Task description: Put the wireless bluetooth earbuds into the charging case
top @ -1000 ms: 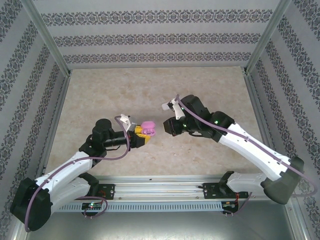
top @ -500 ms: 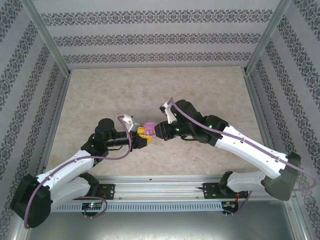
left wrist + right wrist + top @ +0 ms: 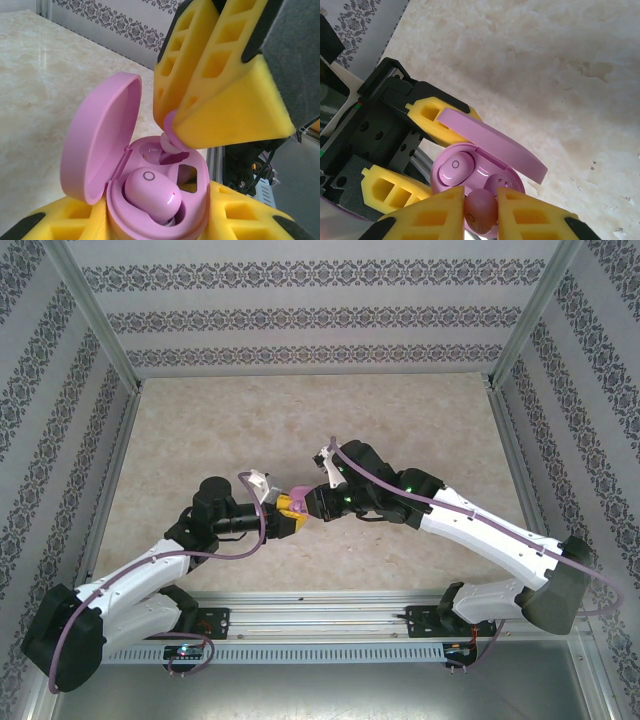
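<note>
In the centre of the overhead frame, the left gripper (image 3: 288, 512) is clamping the pink charging case (image 3: 192, 212) by its base. The case's lid (image 3: 97, 140) is standing open at the left of the left wrist frame, and one pink earbud (image 3: 150, 192) is sitting in its socket. At the bottom centre of the right wrist frame, the right gripper (image 3: 480, 195) is pinching the second earbud (image 3: 168, 134) between its yellow fingertips, holding it right at the empty socket (image 3: 172, 157).

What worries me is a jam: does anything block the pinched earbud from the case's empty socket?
Nothing visible. The lid stands open aside, the empty socket lies bare below the earbud in the right end effector; the other earbud sits in its own socket.
</note>
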Robot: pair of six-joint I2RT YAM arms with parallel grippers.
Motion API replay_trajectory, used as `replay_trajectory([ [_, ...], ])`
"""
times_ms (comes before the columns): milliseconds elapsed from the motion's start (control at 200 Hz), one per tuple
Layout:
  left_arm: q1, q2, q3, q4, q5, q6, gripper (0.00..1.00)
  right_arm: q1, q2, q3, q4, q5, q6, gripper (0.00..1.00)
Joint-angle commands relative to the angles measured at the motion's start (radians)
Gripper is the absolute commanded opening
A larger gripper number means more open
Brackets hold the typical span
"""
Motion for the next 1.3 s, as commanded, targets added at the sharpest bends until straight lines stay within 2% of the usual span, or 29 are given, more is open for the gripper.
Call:
replay_trajectory([
  [0, -0.011, -0.001, 0.022, 0.073, 0.013, -0.017, 0.23, 0.008, 0.002, -0.013, -0.006, 0.008, 0.0, 0.2],
  [460, -0.012, 0.004, 0.018, 0.092, 0.012, -0.029, 0.23, 0.003, 0.02, -0.002, -0.02, -0.026, 0.017, 0.22],
  [994, -0.014, -0.004, 0.019, 0.089, 0.016, -0.03, 0.23, -0.001, 0.037, 0.056, -0.092, -0.003, -0.003, 0.42],
  [1294, -0.017, -0.008, 0.02, 0.074, 0.012, -0.025, 0.23, -0.004, -0.061, 0.086, -0.11, 0.037, -0.006, 0.43],
])
